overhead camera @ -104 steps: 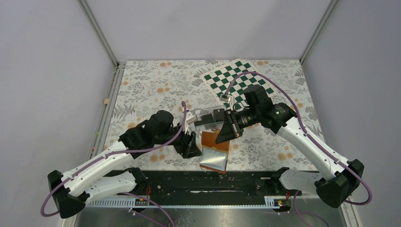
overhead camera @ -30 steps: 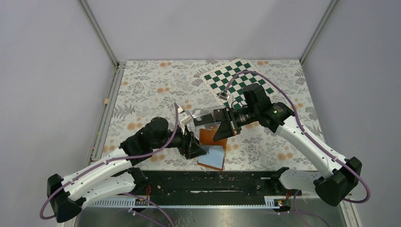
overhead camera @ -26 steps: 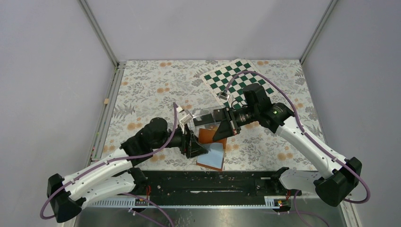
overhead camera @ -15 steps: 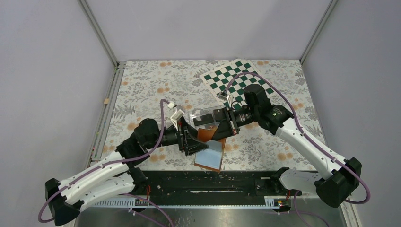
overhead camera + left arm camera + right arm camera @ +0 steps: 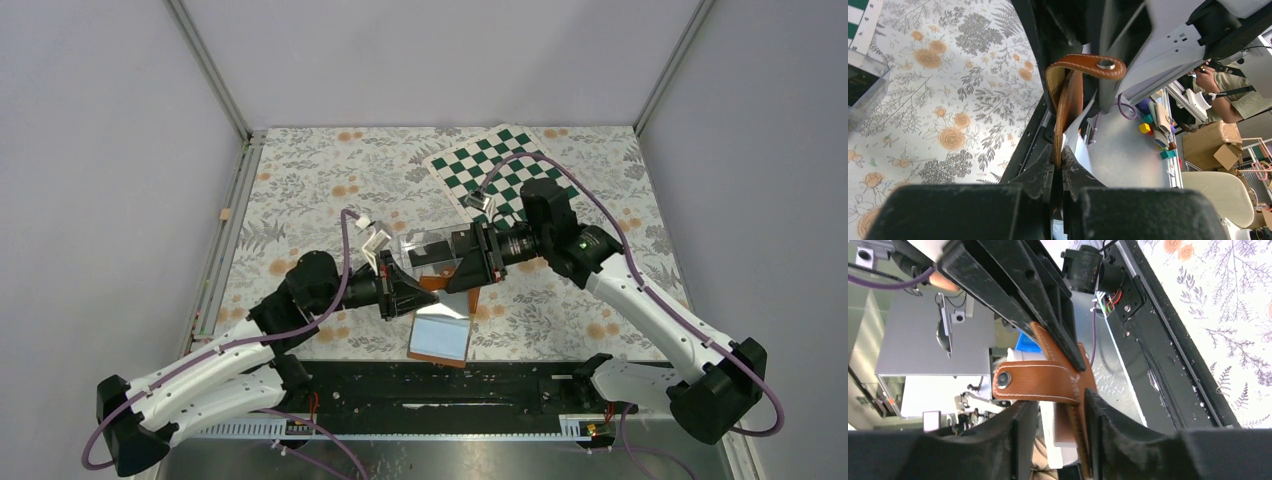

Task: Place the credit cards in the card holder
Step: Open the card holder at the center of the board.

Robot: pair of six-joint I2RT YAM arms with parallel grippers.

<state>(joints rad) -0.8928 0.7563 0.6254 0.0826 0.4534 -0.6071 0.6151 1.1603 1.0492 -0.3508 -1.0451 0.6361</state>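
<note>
The tan-brown card holder [image 5: 441,335] hangs open between both grippers, with its pale sleeves facing up toward the near edge. My left gripper [image 5: 408,293] is shut on its leather cover; in the left wrist view the fingertips [image 5: 1058,156] pinch the brown edge [image 5: 1068,102] below the snap tab. My right gripper [image 5: 468,272] is open. Its jaws [image 5: 1060,402] straddle the card holder's cover [image 5: 1040,380], with a gap on the left side. Dark credit cards [image 5: 437,256] lie inside a clear box behind the grippers.
The clear plastic box [image 5: 428,243] stands just behind both grippers and also shows at the left edge [image 5: 865,87] of the left wrist view. A green-and-white checkered mat [image 5: 500,165] lies at the back right. A black rail [image 5: 450,385] runs along the near edge.
My left gripper has closed on the card holder's cover and my right gripper has opened. The card holder has swung so its sleeves face up more.
</note>
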